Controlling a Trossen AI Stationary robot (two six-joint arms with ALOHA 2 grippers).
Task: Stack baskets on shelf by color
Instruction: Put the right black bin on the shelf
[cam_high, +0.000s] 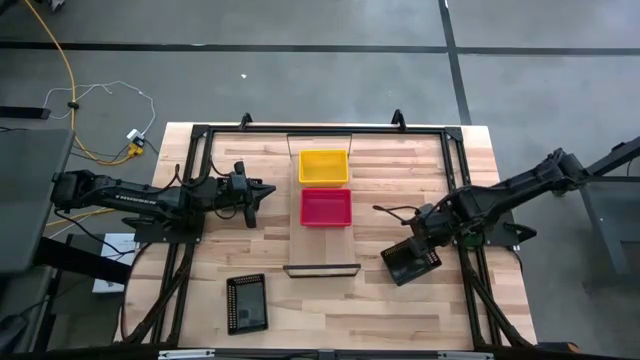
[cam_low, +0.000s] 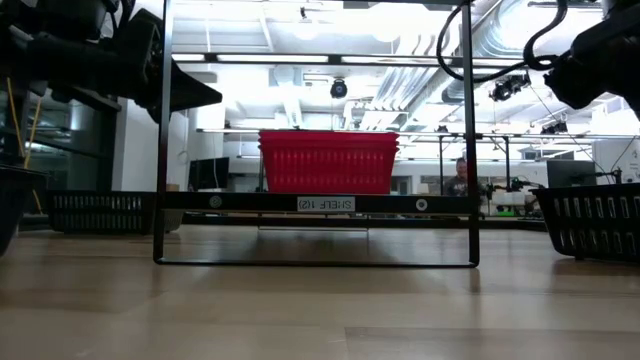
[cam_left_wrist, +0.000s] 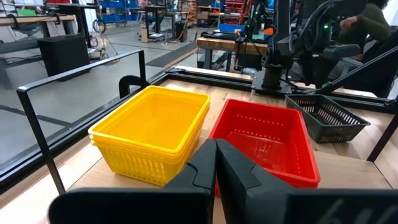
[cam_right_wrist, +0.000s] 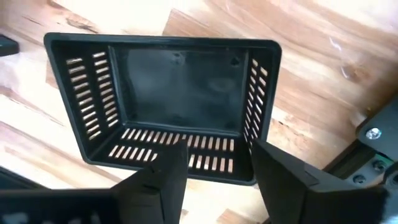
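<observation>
Nearest the front edge of the surface (cam_high: 330, 310), one black basket (cam_high: 246, 303) is seen lying alone on the left side, well apart from both arms. Further in, on the right, a second black basket (cam_right_wrist: 171, 102) sits under the right tool (cam_right_wrist: 214, 171); in the right wrist view its fingers are parted, side by side over the basket's near wall, and no grip is seen. Whether the pads touch the rim cannot be told. The left tool (cam_left_wrist: 216, 163) is held above the surface to the left of the shelf (cam_high: 322, 238), its fingers pressed together on nothing, pointed towards the coloured baskets. On the shelf, the red basket (cam_high: 326, 207) rests near the middle, and just behind it, towards the far edge, the yellow baskets (cam_left_wrist: 152, 132) are seen nested as a stack; the two colours stand side by side, almost touching. No black basket is on the shelf yet. Judged risks from here: if the fingers close on the perforated wall off-centre, the basket is likely to hang tilted and swing, and a tilted basket could catch the dark end bar (cam_high: 322, 269) at the shelf's front or knock the red basket. A shallow bite on the thin rim could slip in transit. The free part of the plank in front of the red basket is narrow, so a skewed release could leave the black basket overhanging the edge.
</observation>
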